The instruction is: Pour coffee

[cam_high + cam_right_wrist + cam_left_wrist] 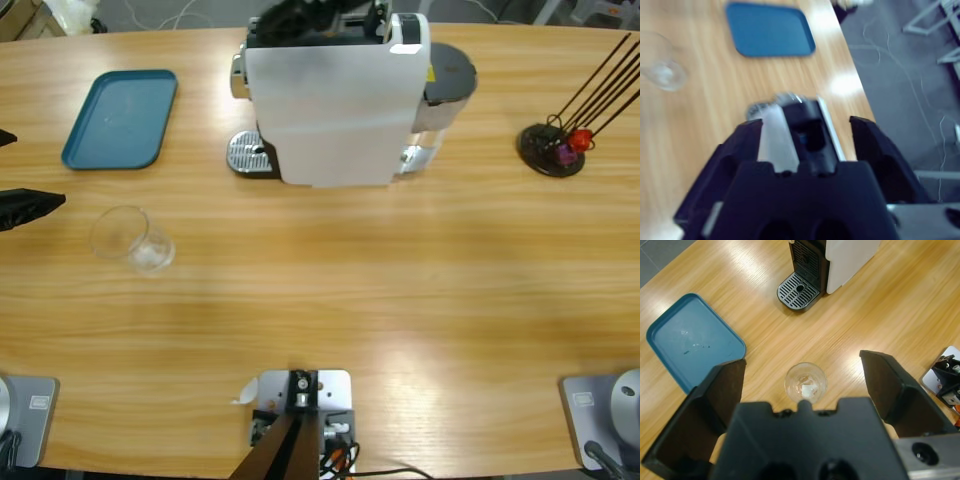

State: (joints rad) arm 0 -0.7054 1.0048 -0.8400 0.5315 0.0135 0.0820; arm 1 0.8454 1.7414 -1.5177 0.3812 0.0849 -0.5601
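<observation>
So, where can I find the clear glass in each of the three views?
High view: the glass stands left of centre, below the blue tray.
Left wrist view: bottom centre, between the open jaws.
Right wrist view: upper left edge.
Shared landmark: the blue tray.

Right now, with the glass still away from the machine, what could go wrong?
The glass is thin and clear: the left gripper, open above it, could tip or crush it when closing. The drip tray is small, so a misplaced glass could miss the spout. The right gripper hangs over the machine and may bump it.
</observation>
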